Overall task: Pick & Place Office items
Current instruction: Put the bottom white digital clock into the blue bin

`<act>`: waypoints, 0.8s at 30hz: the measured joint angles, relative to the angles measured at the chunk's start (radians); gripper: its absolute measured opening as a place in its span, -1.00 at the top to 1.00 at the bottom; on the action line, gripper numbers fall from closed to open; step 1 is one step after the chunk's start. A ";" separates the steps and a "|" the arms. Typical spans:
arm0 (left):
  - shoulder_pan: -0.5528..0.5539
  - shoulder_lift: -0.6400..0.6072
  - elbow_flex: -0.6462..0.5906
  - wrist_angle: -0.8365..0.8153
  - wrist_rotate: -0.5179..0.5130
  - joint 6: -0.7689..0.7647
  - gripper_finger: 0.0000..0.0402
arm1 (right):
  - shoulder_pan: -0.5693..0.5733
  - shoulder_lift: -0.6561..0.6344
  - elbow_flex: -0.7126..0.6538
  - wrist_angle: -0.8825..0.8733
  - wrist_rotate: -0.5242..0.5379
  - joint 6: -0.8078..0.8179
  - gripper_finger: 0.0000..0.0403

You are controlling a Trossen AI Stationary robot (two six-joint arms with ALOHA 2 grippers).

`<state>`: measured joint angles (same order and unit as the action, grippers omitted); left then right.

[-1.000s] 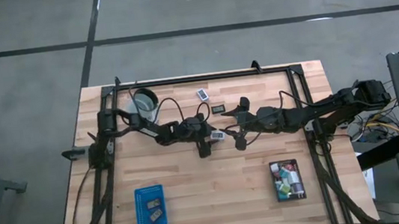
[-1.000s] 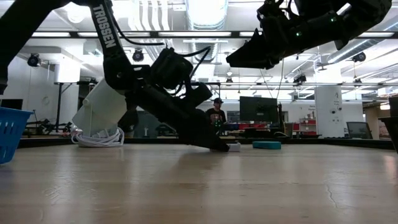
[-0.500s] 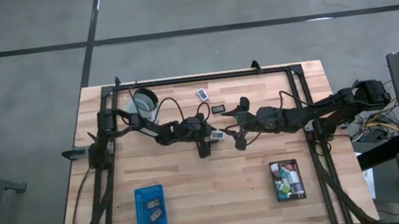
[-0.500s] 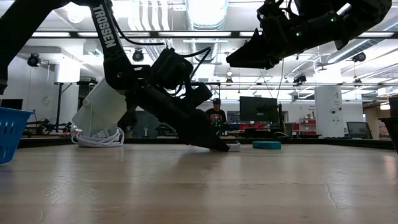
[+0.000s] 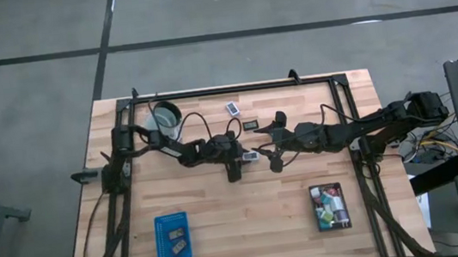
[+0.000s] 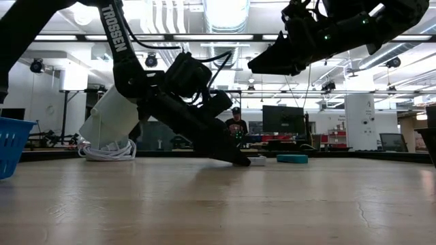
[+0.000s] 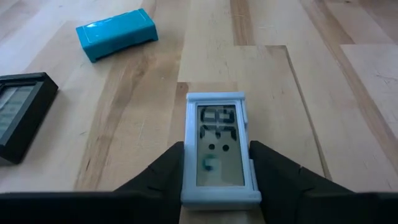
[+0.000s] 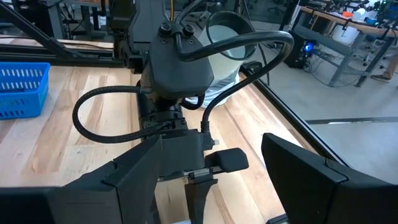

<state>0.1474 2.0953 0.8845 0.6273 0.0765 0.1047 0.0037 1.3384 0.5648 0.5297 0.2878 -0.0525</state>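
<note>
Meanwhile, the blue rectangular tray (image 5: 171,237) holds two flat pieces; the black tray (image 5: 330,207) several. Left gripper (image 7: 217,163) fingers grip a white display-faced rectangle (image 7: 219,148); right gripper (image 5: 269,146) fingers spread.

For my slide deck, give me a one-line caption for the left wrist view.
Left end effector closes its fingers around a white label-faced rectangle on the wooden table.

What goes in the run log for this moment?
left gripper: shut on white rectangular display piece, at tabletop | right gripper: open, raised nearby
</note>
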 joint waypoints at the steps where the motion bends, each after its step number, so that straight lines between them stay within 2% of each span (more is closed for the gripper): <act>1: 0.000 0.000 0.000 0.000 0.000 0.000 0.24 | 0.000 0.000 0.000 0.000 0.000 0.000 -0.36; 6: 0.000 0.000 0.000 0.000 0.009 0.000 0.23 | 0.000 0.000 0.000 0.000 0.000 0.000 -0.36; 11: 0.000 0.000 0.000 0.000 0.015 0.000 0.14 | 0.000 0.000 0.000 0.000 0.000 0.000 -0.36; 18: 0.000 0.000 0.000 -0.001 0.018 -0.004 0.21 | 0.000 0.000 0.000 0.000 0.000 0.000 -0.36; 24: 0.000 -0.002 0.000 -0.003 0.018 -0.005 0.16 | 0.000 0.000 0.000 0.000 0.000 0.000 -0.36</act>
<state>0.1478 2.0928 0.8845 0.6247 0.0945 0.0995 0.0040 1.3384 0.5648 0.5297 0.2878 -0.0528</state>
